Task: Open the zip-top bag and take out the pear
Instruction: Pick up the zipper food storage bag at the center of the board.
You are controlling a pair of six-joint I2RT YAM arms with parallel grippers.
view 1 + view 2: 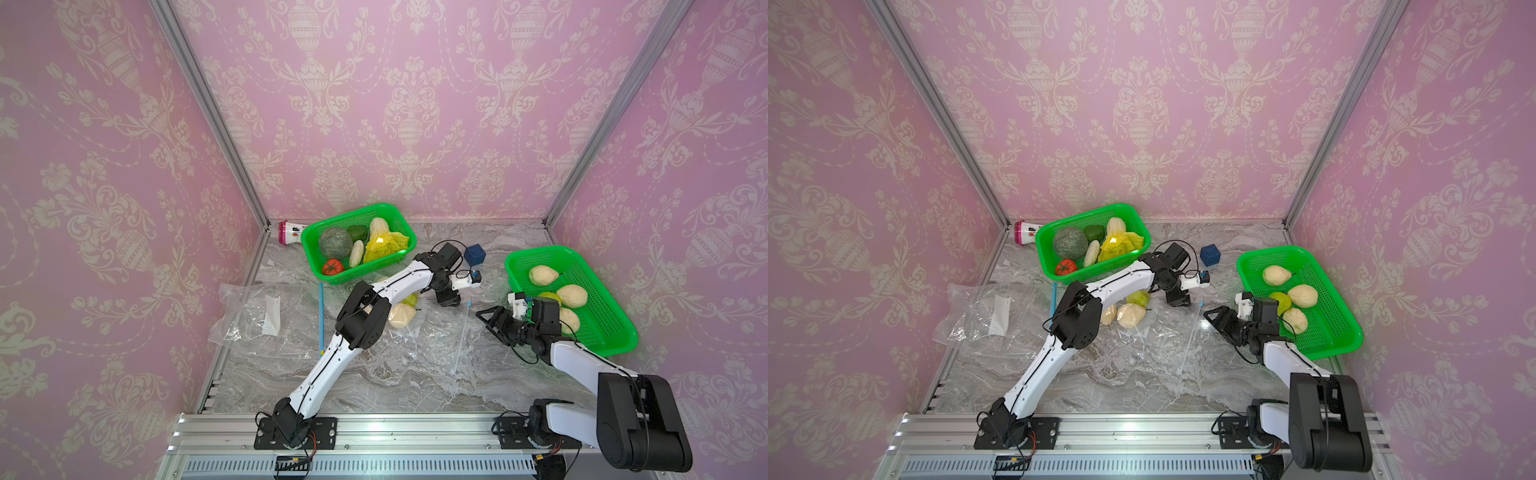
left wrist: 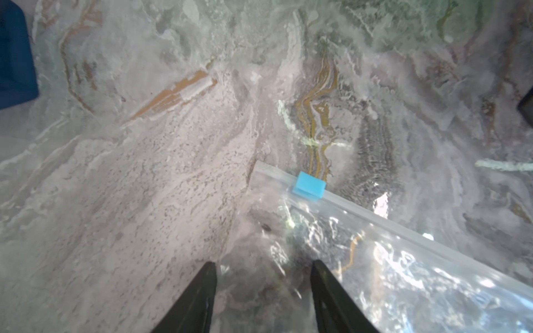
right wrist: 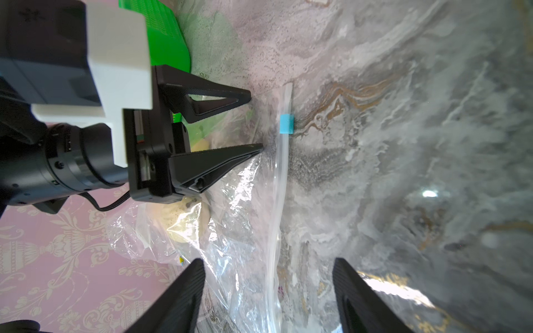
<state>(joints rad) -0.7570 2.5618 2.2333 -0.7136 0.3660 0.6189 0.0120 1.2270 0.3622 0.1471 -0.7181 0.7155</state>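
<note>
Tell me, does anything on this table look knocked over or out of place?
A pink-capped bottle lies on its side in the far corner beside the vegetable basket, as if tipped over. A crumpled clear bag also sprawls off to one side.

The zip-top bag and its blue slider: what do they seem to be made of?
The zip-top bag looks like thin, clear, glossy plastic film: it is wrinkled, it glints, and the marbled table shows through it. The slider looks like opaque, matte, light-blue plastic, probably hard, since its edges are crisp.
</note>
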